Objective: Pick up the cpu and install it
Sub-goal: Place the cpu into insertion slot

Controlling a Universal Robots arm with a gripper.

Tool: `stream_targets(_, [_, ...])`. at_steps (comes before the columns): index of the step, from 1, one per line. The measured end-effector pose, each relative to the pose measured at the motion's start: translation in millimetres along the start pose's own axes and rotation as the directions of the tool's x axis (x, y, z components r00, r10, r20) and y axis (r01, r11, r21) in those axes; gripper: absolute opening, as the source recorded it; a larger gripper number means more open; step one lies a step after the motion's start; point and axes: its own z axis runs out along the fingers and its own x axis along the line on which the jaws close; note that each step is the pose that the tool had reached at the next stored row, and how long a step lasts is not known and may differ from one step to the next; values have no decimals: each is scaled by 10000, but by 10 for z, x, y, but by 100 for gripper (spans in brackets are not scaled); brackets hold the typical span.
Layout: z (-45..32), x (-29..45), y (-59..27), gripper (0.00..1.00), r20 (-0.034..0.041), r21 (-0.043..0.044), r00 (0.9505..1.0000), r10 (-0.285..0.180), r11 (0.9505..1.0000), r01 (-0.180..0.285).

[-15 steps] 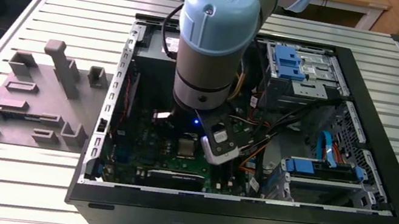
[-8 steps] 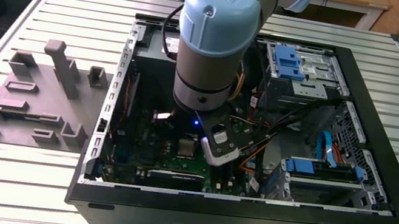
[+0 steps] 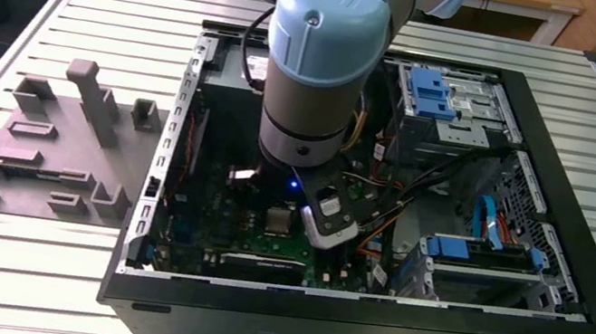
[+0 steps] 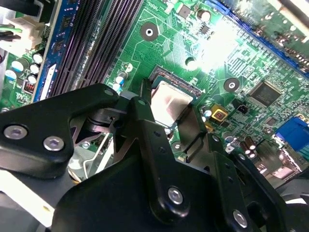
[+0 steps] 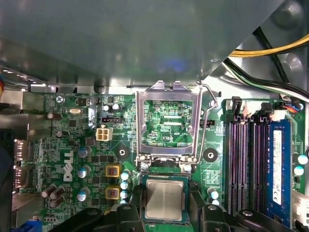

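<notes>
The cpu [image 5: 165, 199], a small square chip with a silvery top, lies level in the socket on the green motherboard [image 5: 72, 145]; it also shows in the second wrist view [image 4: 171, 99]. My gripper [image 5: 165, 209] [image 4: 169, 110] straddles it, with a black finger [image 4: 142, 104] against each of two opposite edges, shut on the chip. The silver socket frame [image 5: 168, 121] stands swung up just beyond the chip, its lever wire [image 5: 207, 121] raised beside it. In the exterior view my arm [image 3: 312, 87] reaches straight down into the black computer case [image 3: 574, 271].
Black memory slots [image 5: 246, 164] and a blue one run close beside the socket. Yellow and black cables [image 5: 263, 50] cross nearby. Blue-tabbed drive bays [image 3: 434, 94] stand in the case's right half in the exterior view. A grey fixture plate with plastic blocks [image 3: 55, 152] lies outside the case at the exterior view's left.
</notes>
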Motion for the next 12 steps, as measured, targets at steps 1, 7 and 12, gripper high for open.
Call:
stream_targets(1, [0,0,0,47,-1,1,10000,-25,10000,25])
stream_targets(7, [-3,0,0,47,-3,1,10000,-50,10000,50])
stream_targets(12, [-13,0,0,45,-3,2,10000,-50,10000,50])
